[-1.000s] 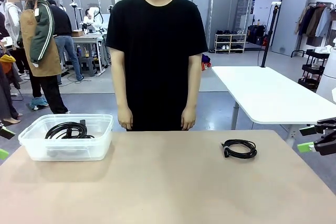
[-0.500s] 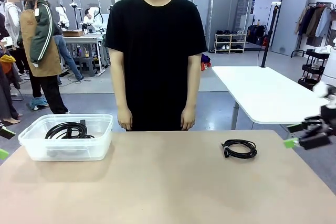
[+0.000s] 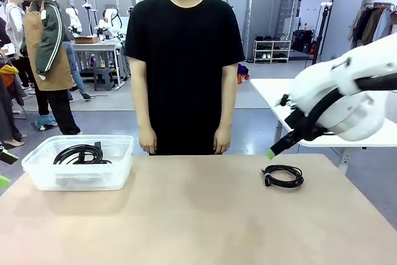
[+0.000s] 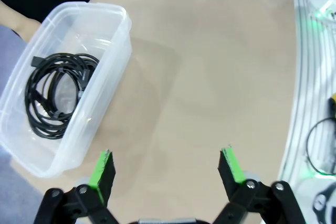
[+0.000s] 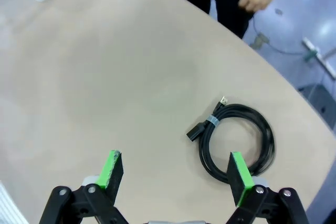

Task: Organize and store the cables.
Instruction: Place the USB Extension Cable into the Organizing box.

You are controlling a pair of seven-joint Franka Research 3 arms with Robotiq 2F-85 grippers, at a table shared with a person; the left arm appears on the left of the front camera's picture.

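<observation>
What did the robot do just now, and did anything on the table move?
The right gripper swung in from the table's right edge toward the middle and now hangs open above the loose black coiled cable, without touching it. Nothing was grabbed or let go. That cable, the clear plastic bin with black cables inside, the open left gripper and the person stayed put.

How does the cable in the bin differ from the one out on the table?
The cable in the bin lies inside the clear plastic bin; the cable on the table lies bare on the table. The binned coil has more loops, loosely spread; the table one is a neater ring with a band. Both are black and coiled.
</observation>
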